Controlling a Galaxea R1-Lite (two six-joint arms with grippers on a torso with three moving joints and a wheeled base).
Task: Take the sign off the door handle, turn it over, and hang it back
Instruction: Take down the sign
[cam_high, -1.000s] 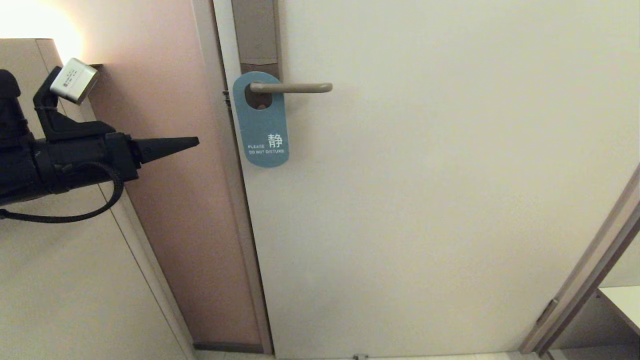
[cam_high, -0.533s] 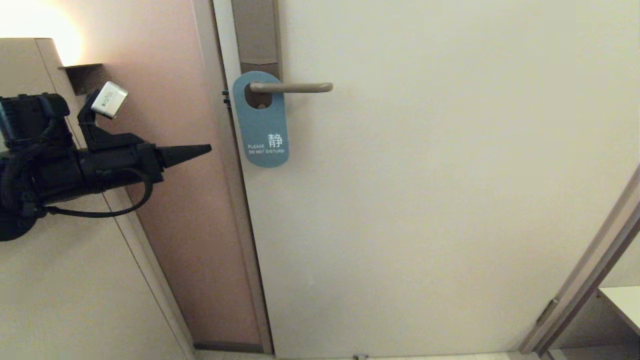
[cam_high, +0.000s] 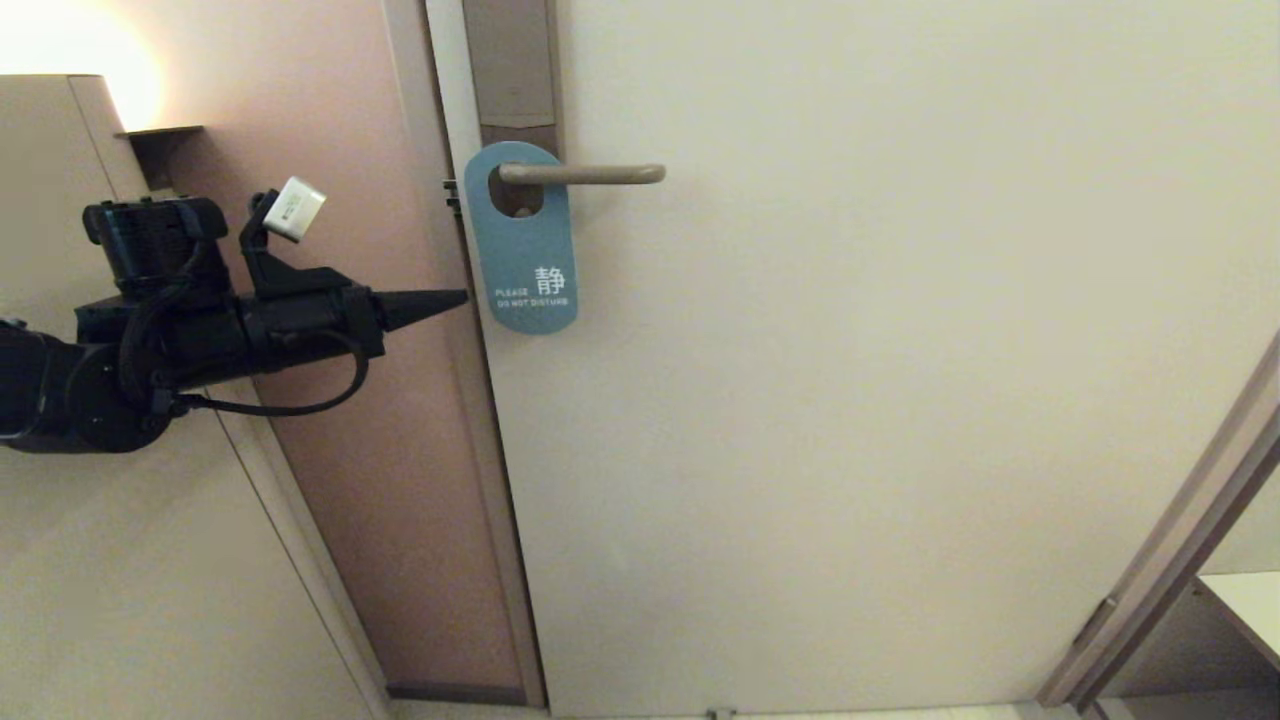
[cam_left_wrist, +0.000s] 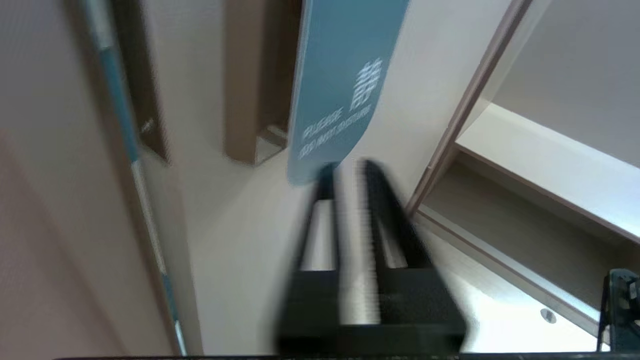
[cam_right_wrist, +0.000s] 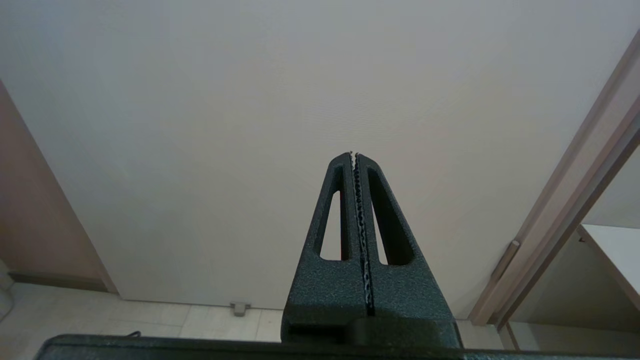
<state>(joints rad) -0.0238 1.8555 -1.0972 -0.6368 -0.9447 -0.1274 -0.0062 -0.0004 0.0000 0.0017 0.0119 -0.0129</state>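
Since the earlier frame, the left gripper (cam_high: 462, 297) has travelled rightward from the left edge of the head view, its tip now just left of the sign's lower end without touching it. One sign (cam_high: 523, 240), blue face outward, hangs by its oval hole on one door handle (cam_high: 583, 174) at upper centre. The left arm extends level, pointing right. In the left wrist view the fingers (cam_left_wrist: 380, 200) stand slightly parted, gripping nothing, near the sign's lower edge (cam_left_wrist: 340, 90). The right gripper (cam_right_wrist: 354, 155) has its fingers pressed together, empty, facing one plain door (cam_right_wrist: 250, 100).
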